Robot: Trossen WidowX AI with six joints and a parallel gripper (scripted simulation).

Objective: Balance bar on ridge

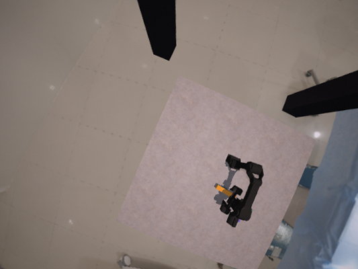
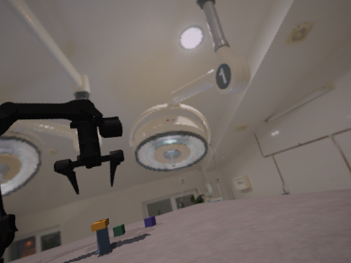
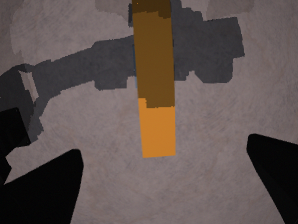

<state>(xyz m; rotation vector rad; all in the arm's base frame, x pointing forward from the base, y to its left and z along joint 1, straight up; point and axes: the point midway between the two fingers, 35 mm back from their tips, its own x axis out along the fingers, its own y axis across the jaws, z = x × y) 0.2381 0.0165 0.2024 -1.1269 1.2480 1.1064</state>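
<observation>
Fingers (image 1: 229, 202) (image 2: 95, 190) spread wide, nothing held, hovering above so we don't nudge the bal. Bar (image 1: 223, 190) (image 2: 100, 225) (image 3: 157, 125) sits atop the ridge (image 2: 103, 241), off the table (image 1: 176, 151) (image 2: 241, 237) (image 3: 210, 185), approx. level; we'd back off w/o contact.

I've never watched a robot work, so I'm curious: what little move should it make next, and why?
Probably just hold back, or lift slightly straight up, without touching anything. The gripper is open above the orange bar, which rests on the blue-grey ridge, looking roughly level and off the table; a nudge might tip it.
</observation>
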